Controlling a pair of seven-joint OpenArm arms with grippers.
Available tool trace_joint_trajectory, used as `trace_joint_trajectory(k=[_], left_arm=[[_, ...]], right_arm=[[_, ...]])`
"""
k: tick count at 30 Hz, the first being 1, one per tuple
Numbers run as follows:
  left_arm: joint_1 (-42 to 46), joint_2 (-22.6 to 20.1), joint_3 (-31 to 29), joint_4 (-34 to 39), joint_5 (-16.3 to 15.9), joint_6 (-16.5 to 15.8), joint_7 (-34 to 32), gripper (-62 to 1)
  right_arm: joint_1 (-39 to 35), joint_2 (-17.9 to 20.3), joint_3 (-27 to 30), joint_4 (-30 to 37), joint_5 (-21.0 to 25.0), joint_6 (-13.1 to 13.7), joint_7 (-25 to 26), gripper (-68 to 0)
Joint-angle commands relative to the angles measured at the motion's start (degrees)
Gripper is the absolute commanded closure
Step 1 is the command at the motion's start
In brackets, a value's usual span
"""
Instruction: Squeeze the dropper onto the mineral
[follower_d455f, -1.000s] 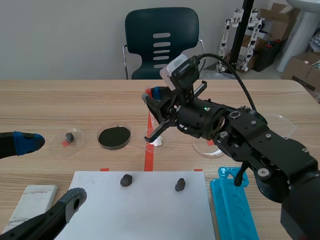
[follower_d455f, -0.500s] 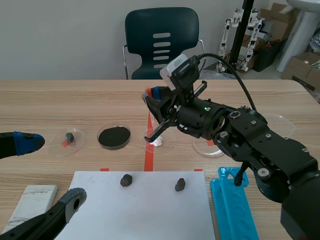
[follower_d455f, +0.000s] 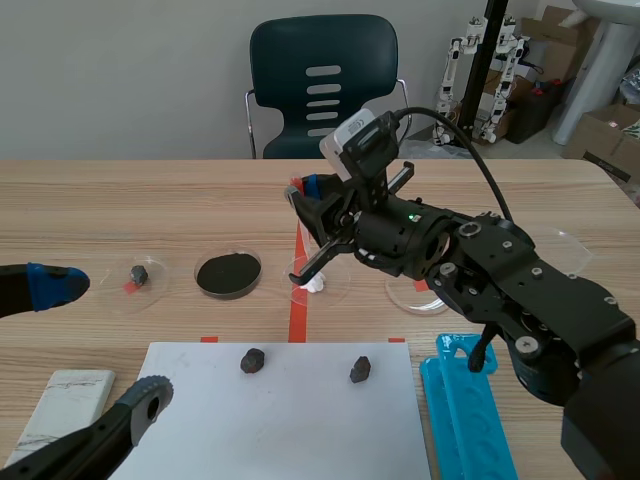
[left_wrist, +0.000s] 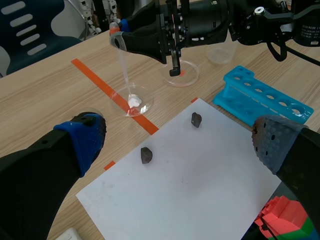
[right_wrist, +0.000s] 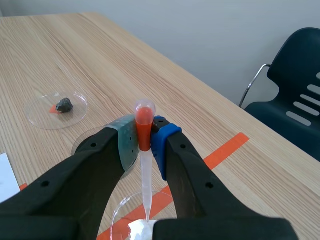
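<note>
A: Right gripper (right_wrist: 144, 136)?
B: We see it clamped on the dropper (right_wrist: 145, 180), pads squeezing the orange neck, bulb poking up above them.
A: Where's the dropper?
B: Roughly upright over the dish (left_wrist: 116, 105), tip right at the white mineral (left_wrist: 134, 101) inside. We can't tell whether it touches.
A: Left gripper (left_wrist: 177, 142)?
B: Spread wide, nothing in it, hanging over the paper (left_wrist: 200, 185) on the robot's side of the dish.
A: Anything else?
B: We mark two dark rocks (left_wrist: 146, 155) on the paper near the dish, and a blue rack (left_wrist: 260, 102) beside the paper on the right arm's side.
</note>
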Motion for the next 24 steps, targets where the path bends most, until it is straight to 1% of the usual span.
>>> trace_joint_trajectory(k=[1,4,9,12,24], left_arm=[[0.1,0.0,0.1,0.6,-0.8,0.1,-0.8,-61.5],[0.1,0.0,0.1,0.6,-0.8,0.1,-0.8,-61.5],[0.1,0.0,0.1,0.6,-0.8,0.1,-0.8,-61.5],[0.1,0.0,0.1,0.6,-0.8,0.1,-0.8,-61.5],[0.1,0.0,0.1,0.6,-0.8,0.1,-0.8,-61.5]], right_arm=[[1.4,-0.5,0.1,0.5,0.7,0.0,0.6,-6.1],[1.4,-0.5,0.1,0.5,0.7,0.0,0.4,-4.6],[1.4,-0.5,0.1,0.5,0.7,0.0,0.4,-4.4],[1.4,-0.5,0.1,0.5,0.7,0.0,0.4,-2.1],[1.4,-0.5,0.1,0.5,0.7,0.1,0.4,-1.0]])
